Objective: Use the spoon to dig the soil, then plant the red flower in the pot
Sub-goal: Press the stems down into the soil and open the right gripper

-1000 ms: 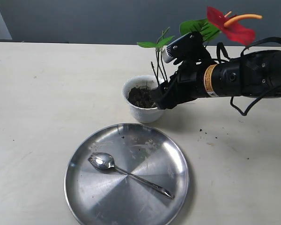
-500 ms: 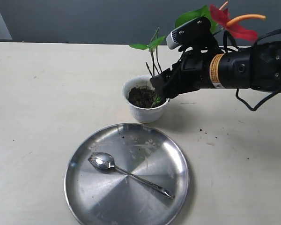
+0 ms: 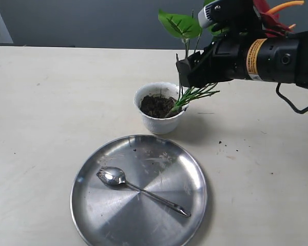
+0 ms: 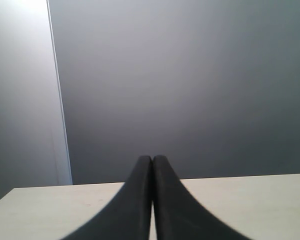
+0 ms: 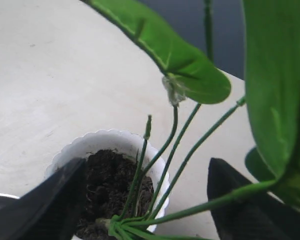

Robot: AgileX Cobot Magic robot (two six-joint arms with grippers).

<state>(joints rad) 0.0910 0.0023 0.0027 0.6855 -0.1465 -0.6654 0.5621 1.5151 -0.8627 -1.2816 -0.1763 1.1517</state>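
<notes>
OK, ext view: pot point(image 3: 159, 117) w/ soil point(image 3: 155, 105) sits at 12 o'clock of plate point(image 3: 84, 205); spoon point(image 3: 138, 189) lies on plate. Base of red flower point(image 3: 180, 24) is in soil, stems lean toward 2 o'clock. At 1 o'clock of pot, right hand point(image 3: 187, 72) gapes wide, grips nothing.

Left wrist: left hand point(image 4: 152, 158) pressed closed, empty.

Right wrist: stems pass betw spread fingers point(image 5: 50, 200); contact unclear.

Prob. regrip step: close around stems, don't snag leaves. Sprig looks shallow, may tip.
</notes>
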